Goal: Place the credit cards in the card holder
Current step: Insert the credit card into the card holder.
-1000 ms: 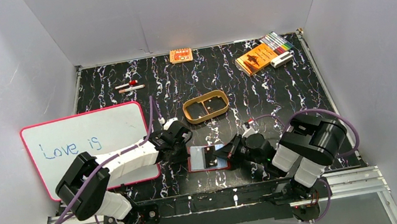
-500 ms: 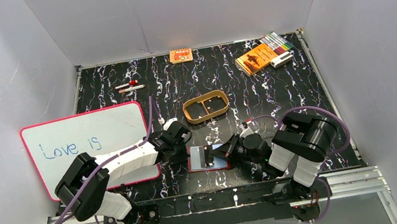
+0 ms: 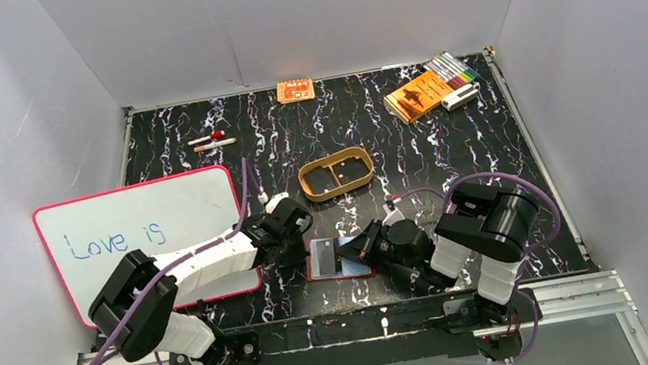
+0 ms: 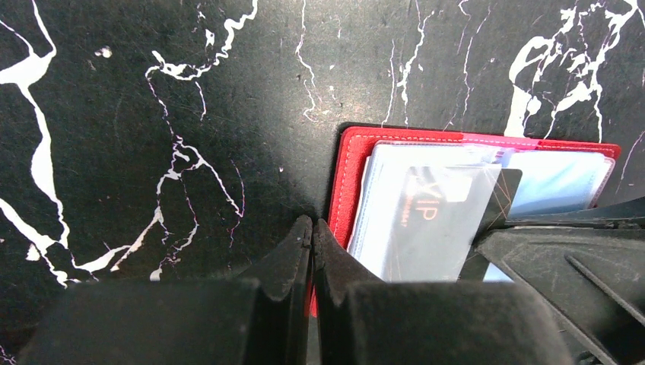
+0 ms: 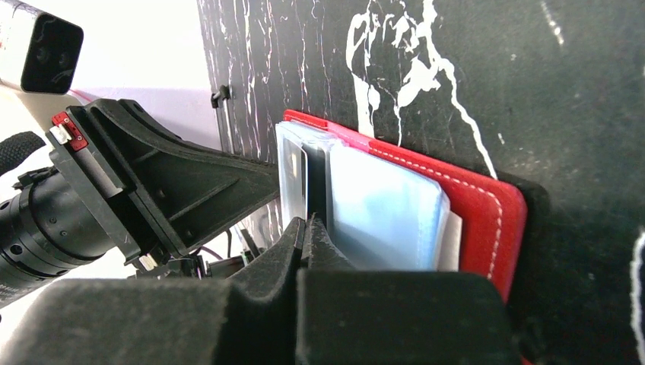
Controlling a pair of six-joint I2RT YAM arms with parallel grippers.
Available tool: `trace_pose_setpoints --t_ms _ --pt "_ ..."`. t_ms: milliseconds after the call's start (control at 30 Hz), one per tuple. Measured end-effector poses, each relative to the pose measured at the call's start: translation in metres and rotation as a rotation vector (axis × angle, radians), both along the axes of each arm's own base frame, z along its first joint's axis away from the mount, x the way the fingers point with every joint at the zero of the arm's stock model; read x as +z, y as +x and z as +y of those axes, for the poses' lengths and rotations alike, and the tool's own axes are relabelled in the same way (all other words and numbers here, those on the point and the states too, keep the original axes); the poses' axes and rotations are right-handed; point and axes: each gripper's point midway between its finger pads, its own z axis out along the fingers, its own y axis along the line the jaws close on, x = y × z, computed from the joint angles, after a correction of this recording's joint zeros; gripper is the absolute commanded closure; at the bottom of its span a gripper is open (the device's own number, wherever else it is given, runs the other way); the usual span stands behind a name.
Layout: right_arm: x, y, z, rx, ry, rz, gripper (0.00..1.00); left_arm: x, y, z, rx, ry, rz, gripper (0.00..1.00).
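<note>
Card holder (image 3: 328, 264) lies open and flat on the black marble-patterned table (image 3: 489, 143), close to the near edge, between the two grippers. The left gripper (image 4: 312, 228) is closed, and its tips touch the red left border. The right gripper (image 5: 306, 226) is closed too, its tips pressed against the clear sleeves on the opposite side; I cannot tell if a card is nipped between them. Both arms stand tight around the wallet, so free room is only toward the tan oval tray (image 3: 335, 174) behind it. The whiteboard (image 3: 144, 234) is near on the left. The cover is red and leather-like, with white stitching and rounded corners. Inside, the credit cards (image 4: 426, 220) are thin flat rectangles: a dark one marked VIP under glossy transparent plastic, with a light blue plastic sleeve beside it.
</note>
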Motion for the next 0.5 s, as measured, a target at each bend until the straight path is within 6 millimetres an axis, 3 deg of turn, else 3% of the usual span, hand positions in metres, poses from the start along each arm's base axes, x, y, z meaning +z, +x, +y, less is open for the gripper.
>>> trace_pose_setpoints --t_ms 200,500 --pt "0.001 -0.004 0.002 0.022 -0.010 0.004 0.55 0.000 -0.001 -0.001 0.004 -0.007 0.002 0.99" --pt "0.010 -0.001 0.008 0.061 -0.094 -0.027 0.49 0.000 -0.001 -0.001 0.003 -0.010 0.002 1.00"
